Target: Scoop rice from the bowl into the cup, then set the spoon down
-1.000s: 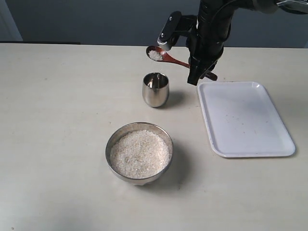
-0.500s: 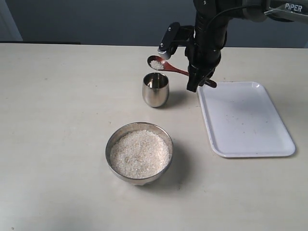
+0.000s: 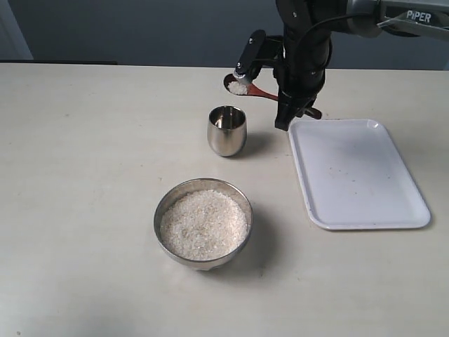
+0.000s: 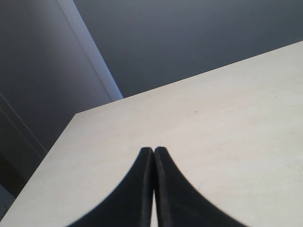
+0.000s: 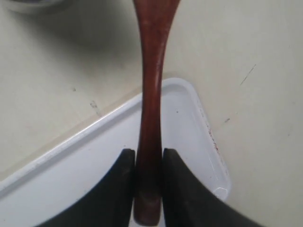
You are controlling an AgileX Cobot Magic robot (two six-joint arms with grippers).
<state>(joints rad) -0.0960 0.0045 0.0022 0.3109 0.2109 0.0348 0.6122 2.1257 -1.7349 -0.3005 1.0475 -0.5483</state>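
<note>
The dark wooden spoon [image 3: 261, 91] hangs in the air behind the steel cup [image 3: 226, 130], and its scoop holds a small heap of rice [image 3: 239, 88] above and just right of the cup's mouth. My right gripper [image 3: 289, 107] is shut on the spoon's handle near its end. The right wrist view shows the handle [image 5: 152, 71] clamped between the black fingers [image 5: 149, 153]. The wide steel bowl [image 3: 163, 210] stands in front of the cup, full of white rice [image 3: 203, 225]. My left gripper [image 4: 153, 149] is shut on nothing, over bare table, out of the exterior view.
A white rectangular tray [image 3: 354, 172] lies right of the cup and bowl, and its corner [image 5: 189, 142] sits under my right gripper. The right arm rises from the top of the exterior view. A dark wall runs behind the table's far edge.
The right arm has shifted left and turned. The scoop dipped toward the cup, then swung right and a little up. Rice still sits in the scoop.
</note>
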